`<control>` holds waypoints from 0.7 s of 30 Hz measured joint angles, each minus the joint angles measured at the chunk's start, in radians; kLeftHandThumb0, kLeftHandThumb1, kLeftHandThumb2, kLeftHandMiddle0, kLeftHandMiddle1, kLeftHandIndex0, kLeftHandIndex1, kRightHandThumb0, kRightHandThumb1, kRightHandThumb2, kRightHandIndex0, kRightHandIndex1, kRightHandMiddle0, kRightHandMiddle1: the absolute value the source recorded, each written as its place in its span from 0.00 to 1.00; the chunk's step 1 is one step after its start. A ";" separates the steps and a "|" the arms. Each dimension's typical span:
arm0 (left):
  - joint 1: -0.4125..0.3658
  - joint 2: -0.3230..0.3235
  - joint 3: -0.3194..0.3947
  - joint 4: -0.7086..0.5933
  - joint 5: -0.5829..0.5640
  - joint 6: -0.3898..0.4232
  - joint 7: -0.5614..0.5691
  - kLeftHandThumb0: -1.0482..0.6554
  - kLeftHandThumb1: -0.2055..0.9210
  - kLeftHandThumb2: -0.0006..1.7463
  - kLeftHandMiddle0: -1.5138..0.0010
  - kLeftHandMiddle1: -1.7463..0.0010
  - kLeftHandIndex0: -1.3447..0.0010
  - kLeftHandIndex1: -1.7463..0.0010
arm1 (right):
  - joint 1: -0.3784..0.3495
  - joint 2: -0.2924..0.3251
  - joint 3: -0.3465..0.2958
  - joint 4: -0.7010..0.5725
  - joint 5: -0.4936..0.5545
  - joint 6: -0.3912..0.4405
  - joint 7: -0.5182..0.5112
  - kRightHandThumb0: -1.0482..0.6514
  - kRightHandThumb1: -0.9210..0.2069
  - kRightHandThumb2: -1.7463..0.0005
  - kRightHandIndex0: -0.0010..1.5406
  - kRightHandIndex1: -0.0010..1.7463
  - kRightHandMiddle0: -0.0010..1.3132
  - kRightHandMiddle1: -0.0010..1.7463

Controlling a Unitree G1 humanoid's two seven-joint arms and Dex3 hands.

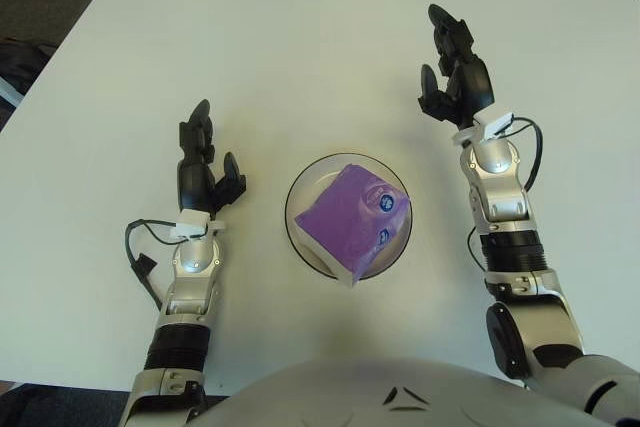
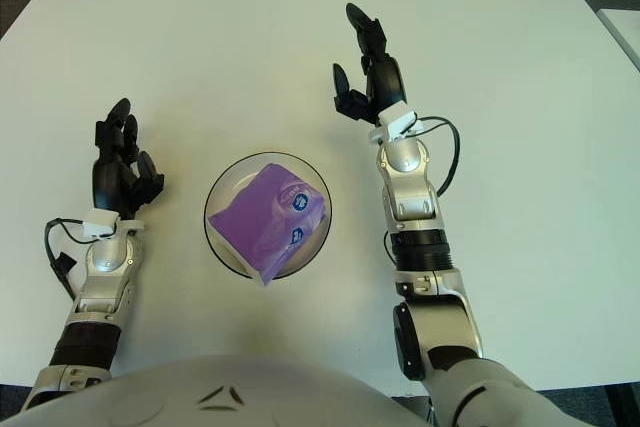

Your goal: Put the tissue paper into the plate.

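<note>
Left eye view: purple plastic-wrapped tissue paper pack (image 1: 352,217) sits inside the round clear glass plate (image 1: 296,197) on the white counter (image 1: 280,67), one corner reaching over the plate's near rim. Right hand (image 1: 455,82) stands up and to the right of the plate, apart from it, fingers extended and loosely spread, holding nothing. Left hand (image 1: 205,169) shows to the left of the plate, fingers pointing away from the robot, relaxed, also holding nothing. Black cable (image 1: 140,247) loops beside the left wrist.
</note>
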 measured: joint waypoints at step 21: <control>0.054 -0.005 -0.003 -0.039 0.001 0.007 0.000 0.22 1.00 0.46 0.84 0.98 1.00 0.68 | 0.254 0.140 0.011 -0.037 0.034 0.000 -0.041 0.22 0.00 0.44 0.16 0.05 0.00 0.37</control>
